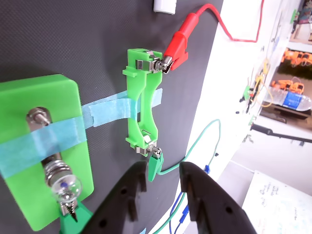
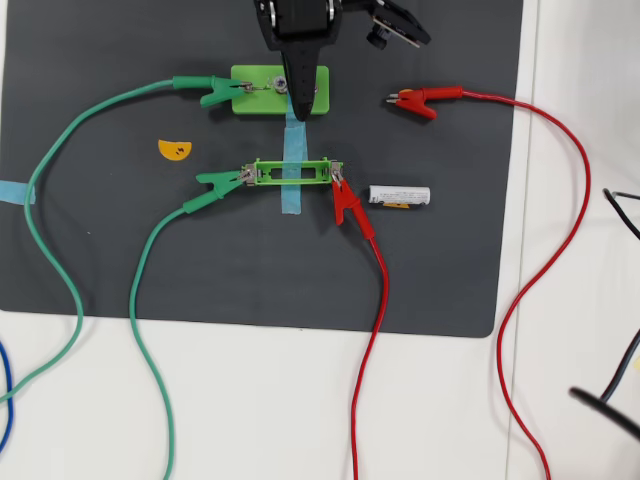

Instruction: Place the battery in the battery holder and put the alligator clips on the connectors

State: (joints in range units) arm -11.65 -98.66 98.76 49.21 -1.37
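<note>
The empty bright-green battery holder (image 1: 141, 105) (image 2: 290, 172) is taped to the black mat. A red alligator clip (image 1: 178, 46) (image 2: 347, 203) grips the connector (image 1: 163, 62) at one end. A green clip (image 1: 156, 165) (image 2: 218, 180) grips the connector at the other end. The battery (image 2: 400, 195) (image 1: 165, 5) lies loose on the mat just beyond the red clip. My gripper (image 1: 163, 178) (image 2: 292, 88) hovers open and empty near the holder's green-clip end in the wrist view. In the overhead view it sits over the light-green block.
A light-green block (image 1: 44, 146) (image 2: 250, 95) with a small bulb is taped beside the holder, a green clip (image 2: 215, 92) on one end. Another red clip (image 2: 420, 100) lies loose on the mat. An orange half-disc (image 2: 174, 150) sits nearby. Wires trail onto the white table.
</note>
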